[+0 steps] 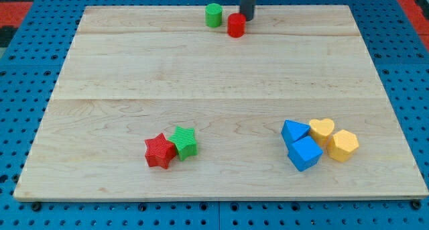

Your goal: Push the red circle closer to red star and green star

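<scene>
My tip (247, 19) sits right behind the red circle (236, 25) at the bench's (214, 76) top edge.
One gripper here. Bare wood runs down to the touching red star (159, 151) and green star (183, 142).

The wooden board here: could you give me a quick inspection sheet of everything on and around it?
Surface: pale wooden board, flat.
Job's things: red circle near the view's top; red star and green star touching, near the bottom left.
Clutter: green circle beside the red circle; two blue blocks, a yellow heart and a yellow block huddled at bottom right.
Grippers: one; my tip sits just right of the red circle.
Cables: nothing seen.
Surroundings: blue pegboard.
</scene>
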Controlling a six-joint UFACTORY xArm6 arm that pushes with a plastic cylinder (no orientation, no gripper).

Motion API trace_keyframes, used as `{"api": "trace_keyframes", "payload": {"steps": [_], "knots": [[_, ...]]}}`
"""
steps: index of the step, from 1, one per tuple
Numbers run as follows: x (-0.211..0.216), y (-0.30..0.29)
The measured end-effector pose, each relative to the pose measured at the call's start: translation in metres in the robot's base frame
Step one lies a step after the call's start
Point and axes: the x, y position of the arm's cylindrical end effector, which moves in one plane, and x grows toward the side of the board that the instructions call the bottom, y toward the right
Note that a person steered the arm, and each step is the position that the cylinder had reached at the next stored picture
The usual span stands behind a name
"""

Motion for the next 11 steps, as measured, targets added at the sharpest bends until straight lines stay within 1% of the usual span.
{"api": "trace_keyframes", "payload": {"steps": [1,2,3,4,5,6,7,8,9,10,11], "knots": [[0.073,-0.030],[0.107,-0.071],[0.063,-0.064],[0.116,-0.101],[0.186,-0.118],[0.221,-0.118],[0.224,-0.118],[0.237,-0.119],[0.231,-0.123],[0.221,-0.161],[0.250,-0.177]]}}
